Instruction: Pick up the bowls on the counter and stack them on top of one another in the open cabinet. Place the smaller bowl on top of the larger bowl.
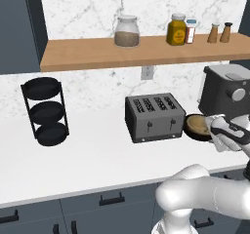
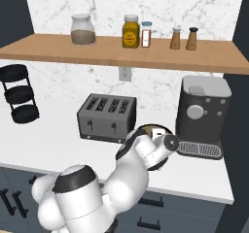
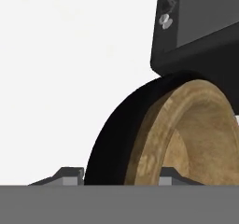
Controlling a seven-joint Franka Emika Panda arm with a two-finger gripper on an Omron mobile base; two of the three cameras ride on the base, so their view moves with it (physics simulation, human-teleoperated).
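The smaller tan wooden bowl [image 1: 197, 124] sits inside the larger black bowl [image 1: 194, 134] on the white counter [image 1: 97, 155], between the toaster and the coffee machine. My gripper [image 1: 212, 130] is at the bowls' right edge. In the hand view the black bowl [image 3: 116, 129] and the tan bowl [image 3: 196, 129] rise close up. My gripper [image 3: 119, 177] is open, with the black rim and the tan wall between its fingertips [image 3: 70, 176]. From the right base my arm covers most of the bowls, leaving a tan sliver [image 2: 146, 129]. The wooden shelf [image 1: 97, 55] runs above.
A toaster [image 1: 155, 116] stands left of the bowls and a coffee machine [image 1: 227, 89] right of them. The black three-tier rack [image 1: 45, 111] is far left. The shelf carries a glass jar [image 1: 127, 31], a honey jar [image 1: 177, 29] and shakers [image 1: 219, 32]. A dark appliance body [image 3: 200, 22] looms behind the bowls.
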